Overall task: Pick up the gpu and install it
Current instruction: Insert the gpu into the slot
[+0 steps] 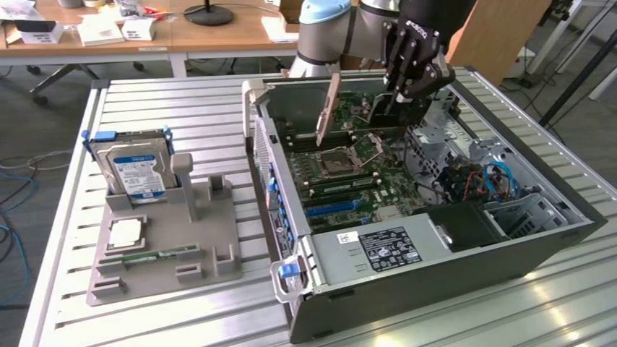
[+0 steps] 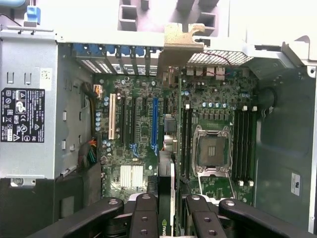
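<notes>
So, I've got the gpu [image 1: 331, 108] clamped edge-on between the fingers [image 2: 144, 218], hanging over the motherboard [image 1: 337, 181] inside the open case [image 1: 540, 246], touching nothing as far as I can tell. It's held upright, long edge down, I reckon so the connector faces the board. Its metal bracket [image 2: 183, 42] points at the case's rear slot wall, where it'd need to sit. In the wrist view it lines up just beside the long blue slot [image 2: 155, 124], not seated. The hard drive [image 1: 135, 173] sits well apart on the tabletop [image 1: 193, 101]

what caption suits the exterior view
Tool holding the gpu on edge over the motherboard in an open computer case
</notes>
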Controlling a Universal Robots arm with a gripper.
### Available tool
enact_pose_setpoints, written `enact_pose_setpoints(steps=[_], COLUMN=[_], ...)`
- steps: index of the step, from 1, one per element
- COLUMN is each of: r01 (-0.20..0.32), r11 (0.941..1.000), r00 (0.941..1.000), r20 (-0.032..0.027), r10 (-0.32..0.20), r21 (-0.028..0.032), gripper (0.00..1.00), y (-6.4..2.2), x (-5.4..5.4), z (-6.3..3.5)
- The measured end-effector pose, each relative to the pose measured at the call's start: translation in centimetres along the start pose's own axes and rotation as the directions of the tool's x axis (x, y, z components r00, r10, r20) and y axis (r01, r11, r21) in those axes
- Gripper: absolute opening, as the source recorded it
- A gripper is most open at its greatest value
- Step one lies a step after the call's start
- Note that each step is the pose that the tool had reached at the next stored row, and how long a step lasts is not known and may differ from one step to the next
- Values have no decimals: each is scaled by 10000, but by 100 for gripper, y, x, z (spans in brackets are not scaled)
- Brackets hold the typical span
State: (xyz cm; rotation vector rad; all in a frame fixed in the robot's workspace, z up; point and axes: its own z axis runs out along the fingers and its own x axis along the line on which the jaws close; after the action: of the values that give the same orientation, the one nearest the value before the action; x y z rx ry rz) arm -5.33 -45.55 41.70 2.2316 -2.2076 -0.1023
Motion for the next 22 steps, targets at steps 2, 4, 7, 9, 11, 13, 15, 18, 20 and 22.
enact_pose_setpoints(steps=[2, 4, 7, 9, 11, 13, 15, 18, 20, 22], r01=[5, 15, 31, 42, 42, 44, 55, 79, 87, 88], r11=[10000, 10000, 9999, 9999, 9999, 9999, 9999, 9997, 9996, 9996], r00=[10000, 10000, 10000, 10000, 10000, 10000, 10000, 10000, 10000, 10000], r20=[0, -3, -4, -3, -5, 4, 15, 38, 46, 44], r10=[-5, -15, -31, -42, -42, -44, -56, -80, -88, -89], r21=[5, 36, 101, 113, 113, 117, 157, 233, 266, 268], gripper=[26, 26, 26, 26, 26, 26, 26, 26, 26, 26], y=[0, -1, 0, 0, 0, 0, 0, 1, 2, 2], x=[0, 0, 1, 1, 1, 1, 2, 3, 4, 5], z=[2, 5, 14, 18, 18, 27, 45, 73, 98, 105])
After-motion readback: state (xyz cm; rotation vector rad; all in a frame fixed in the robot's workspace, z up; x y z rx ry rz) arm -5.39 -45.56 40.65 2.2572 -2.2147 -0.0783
